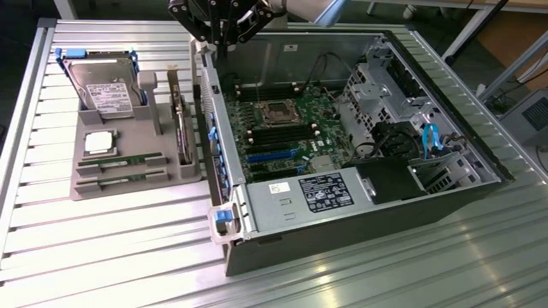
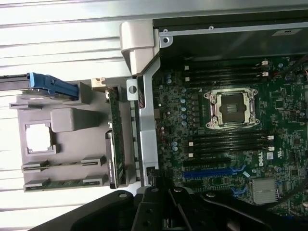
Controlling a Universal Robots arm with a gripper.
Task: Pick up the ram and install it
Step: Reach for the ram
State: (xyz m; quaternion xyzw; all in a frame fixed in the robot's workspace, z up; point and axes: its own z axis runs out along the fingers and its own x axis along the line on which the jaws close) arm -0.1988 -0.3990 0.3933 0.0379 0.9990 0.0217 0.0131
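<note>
The green motherboard [image 2: 284, 120] reads "DELL". The black gripper's [image 1: 221, 40] jaws are pressed together, empty. The thin green ram stick [image 1: 120, 161] lies in a grey tray [image 1: 133, 144].

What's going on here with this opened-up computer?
A robot arm's gripper hangs closed above the wall of the open computer case, next to a grey parts tray. The job is to fit a memory stick onto the motherboard. Two memory sticks lie in the tray's slots, near a hard drive and a processor chip. Neither stick has been picked up yet.
</note>
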